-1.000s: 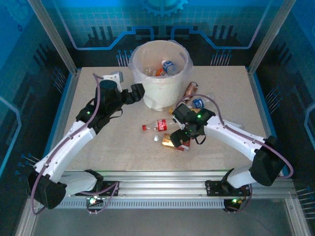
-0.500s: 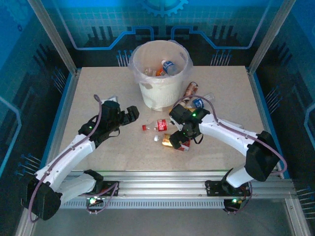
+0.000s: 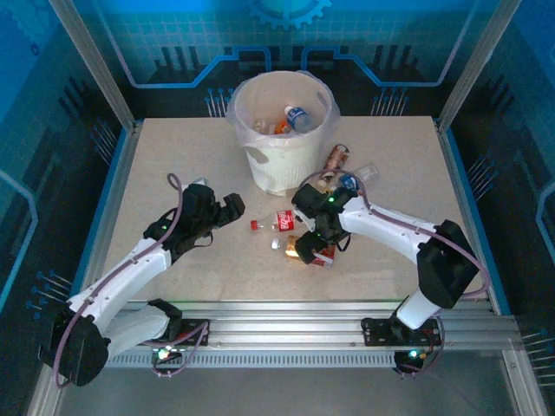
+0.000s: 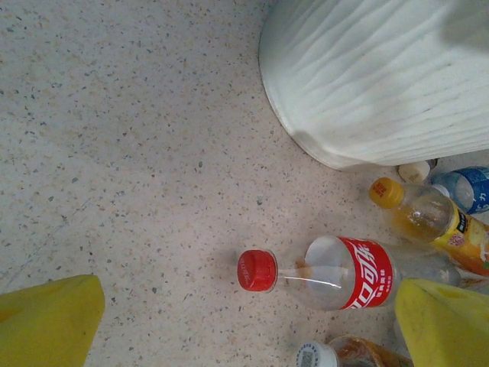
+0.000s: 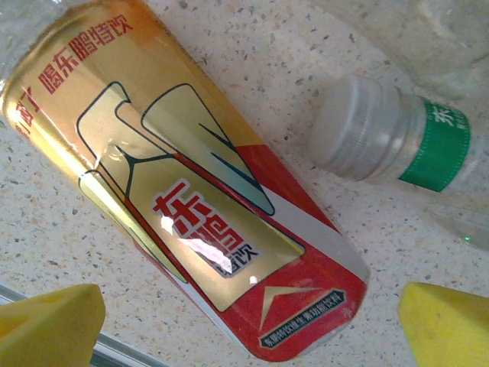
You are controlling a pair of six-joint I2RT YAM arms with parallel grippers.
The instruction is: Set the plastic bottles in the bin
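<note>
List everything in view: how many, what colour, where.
table: one, speckled beige, under everything
bin: one, white, bag-lined, far middle
bottles in bin: at least two, blue-labelled and orange
cola bottle: one, red label and cap, mid-table
gold bottle: one, gold and red, near cola bottle
green-label bottle: one, pale cap, beside gold bottle
yellow-cap bottle: one, orange drink, near bin's base
blue-label bottle: one, right of bin
brown bottle: one, right of bin
left gripper: one, open, left of cola bottle
right gripper: one, open, over gold bottle

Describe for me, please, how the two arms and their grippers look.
Both the left arm and right arm have white shells, black joints, small green lights and a dark cable looped alongside. The left gripper and right gripper are black with yellow pads.
</note>
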